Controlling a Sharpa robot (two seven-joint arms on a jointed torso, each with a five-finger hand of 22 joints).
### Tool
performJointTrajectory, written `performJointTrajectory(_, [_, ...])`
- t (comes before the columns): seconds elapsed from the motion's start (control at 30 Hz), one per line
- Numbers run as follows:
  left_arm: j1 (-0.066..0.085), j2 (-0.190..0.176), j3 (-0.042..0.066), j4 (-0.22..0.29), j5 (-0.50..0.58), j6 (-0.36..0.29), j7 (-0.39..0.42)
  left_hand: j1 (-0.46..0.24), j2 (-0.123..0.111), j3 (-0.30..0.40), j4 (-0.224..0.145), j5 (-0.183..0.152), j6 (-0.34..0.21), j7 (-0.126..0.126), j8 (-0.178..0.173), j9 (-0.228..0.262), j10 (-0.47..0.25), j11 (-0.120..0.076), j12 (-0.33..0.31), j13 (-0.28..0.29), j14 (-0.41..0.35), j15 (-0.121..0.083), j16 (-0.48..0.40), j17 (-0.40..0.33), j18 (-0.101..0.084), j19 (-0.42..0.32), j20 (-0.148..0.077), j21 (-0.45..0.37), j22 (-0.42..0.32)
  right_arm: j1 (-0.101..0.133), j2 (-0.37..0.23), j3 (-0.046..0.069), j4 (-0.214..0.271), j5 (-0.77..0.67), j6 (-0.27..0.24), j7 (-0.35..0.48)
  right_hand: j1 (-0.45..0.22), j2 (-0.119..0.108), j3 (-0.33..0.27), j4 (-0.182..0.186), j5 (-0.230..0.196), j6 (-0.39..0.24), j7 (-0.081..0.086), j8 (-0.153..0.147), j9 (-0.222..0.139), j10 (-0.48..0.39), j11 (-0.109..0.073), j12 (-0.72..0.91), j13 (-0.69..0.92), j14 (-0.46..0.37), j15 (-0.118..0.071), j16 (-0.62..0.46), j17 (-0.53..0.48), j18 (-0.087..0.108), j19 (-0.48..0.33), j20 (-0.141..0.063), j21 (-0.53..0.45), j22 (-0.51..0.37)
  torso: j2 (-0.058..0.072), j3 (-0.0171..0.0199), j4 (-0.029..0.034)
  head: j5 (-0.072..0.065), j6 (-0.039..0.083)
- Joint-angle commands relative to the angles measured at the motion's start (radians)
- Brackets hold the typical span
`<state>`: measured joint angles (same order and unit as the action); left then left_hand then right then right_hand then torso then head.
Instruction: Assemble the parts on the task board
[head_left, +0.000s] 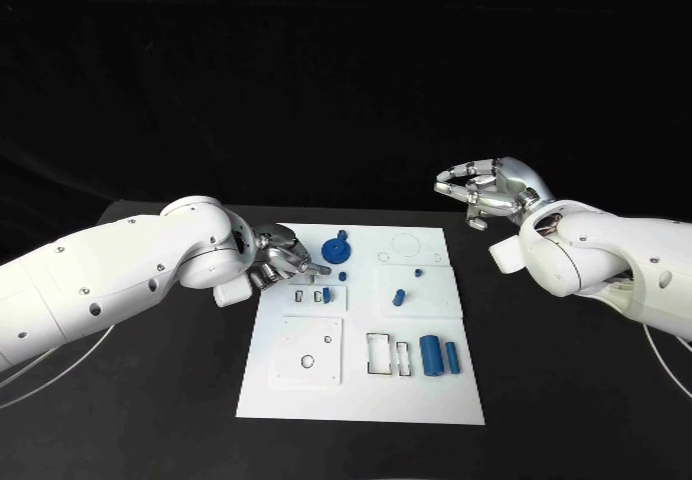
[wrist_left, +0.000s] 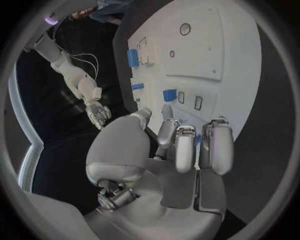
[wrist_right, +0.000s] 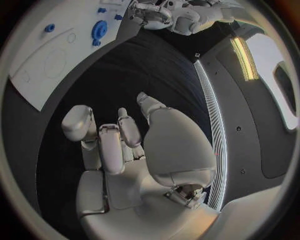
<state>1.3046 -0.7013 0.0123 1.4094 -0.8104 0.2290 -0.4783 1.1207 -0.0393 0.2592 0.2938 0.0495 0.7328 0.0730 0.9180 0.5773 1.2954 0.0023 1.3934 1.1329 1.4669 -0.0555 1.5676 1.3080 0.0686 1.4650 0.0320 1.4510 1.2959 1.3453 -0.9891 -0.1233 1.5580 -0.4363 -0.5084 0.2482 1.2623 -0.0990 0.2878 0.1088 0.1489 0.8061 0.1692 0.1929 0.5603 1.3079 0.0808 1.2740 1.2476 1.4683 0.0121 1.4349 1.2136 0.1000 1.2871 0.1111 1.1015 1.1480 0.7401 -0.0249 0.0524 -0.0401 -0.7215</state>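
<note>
Left hand (head_left: 283, 262) hovers low over the upper-left part of the task board (head_left: 361, 400), fingers partly curled toward the board; in the left wrist view nothing sits between them, so it holds nothing. Right hand (head_left: 490, 190) is raised off the board beyond its far right corner, well apart from every part, fingers loosely curled and empty.

Parts on the board: a blue gear (head_left: 338, 250) just beside the left fingertips; a small blue block (head_left: 326, 294) by two small rectangular slots (head_left: 299, 296); a small blue peg (head_left: 398, 296) standing mid-board; a tiny blue piece (head_left: 418, 270) above it; two blue cylinders (head_left: 440, 356) lying side by side next to rectangular cut-outs (head_left: 379, 354).

Risks, as judged from this layout:
- The left fingers are crowded near both the gear and the small block. Reaching for one could nudge the other out of place.
- The small block is low and narrow; a pinch slightly off-centre could flip it or push it along the plate rather than lift it.
- The cylinders lie loose and would likely roll if brushed.
- The board appears to lie loose on the table; cannot tell if it is fixed. Sideways pressure might shift it.
</note>
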Motion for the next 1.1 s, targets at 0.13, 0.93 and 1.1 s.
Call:
performJointTrajectory(0.13, [0.013,0.019,-0.005,-0.004,-0.128,0.016,-0.036,-0.033,-0.012,-0.020,0.001,-0.001,-0.014,0.002,-0.002,0.005,-0.012,0.000,-0.011,-0.010,0.104,-0.007,0.003,0.263,-0.018,0.023,-0.004,0.006,0.002,0.000,0.001,0.000,-0.009,-0.021,0.008,-0.006,0.001,-0.008,0.003,0.000,0.008,-0.008,0.000,0.004,-0.002,-0.005,0.001,-0.008,-0.003,0.016,-0.007,-0.005,-0.002,0.019,-0.010,-0.001,-0.009,-0.006,0.000,0.0007,0.0027,0.000,-0.009])
performJointTrajectory(0.93, [0.039,0.091,-0.037,-0.030,-0.266,0.115,-0.062,-0.098,-0.001,-0.063,0.001,0.000,-0.029,0.005,-0.008,0.012,-0.041,0.002,-0.030,-0.048,0.104,-0.005,0.003,0.263,-0.019,0.025,-0.002,0.007,0.009,0.000,0.016,-0.003,-0.044,0.030,-0.012,0.055,-0.033,-0.082,0.190,0.002,0.029,-0.036,0.056,0.016,-0.006,-0.362,0.070,-0.820,-0.888,-0.387,0.080,-0.999,-0.791,0.081,-0.377,0.091,-0.809,-0.640,-0.003,0.0005,0.0007,0.007,-0.019])
performJointTrajectory(1.1, [0.039,0.102,-0.043,-0.037,-0.265,0.121,-0.063,-0.094,0.004,-0.060,0.000,0.000,-0.032,0.006,-0.012,0.011,-0.042,0.003,-0.031,-0.048,0.104,-0.004,0.003,0.263,-0.019,0.025,-0.002,0.007,0.010,0.000,0.022,-0.004,-0.050,0.048,-0.004,0.068,-0.040,-0.080,0.204,-0.020,0.031,-0.030,0.067,-0.004,-0.023,-0.354,0.084,-0.883,-1.003,-0.409,0.099,-1.094,-0.827,0.081,-0.417,0.117,-0.895,-0.721,-0.003,0.0003,0.0016,0.007,-0.020])
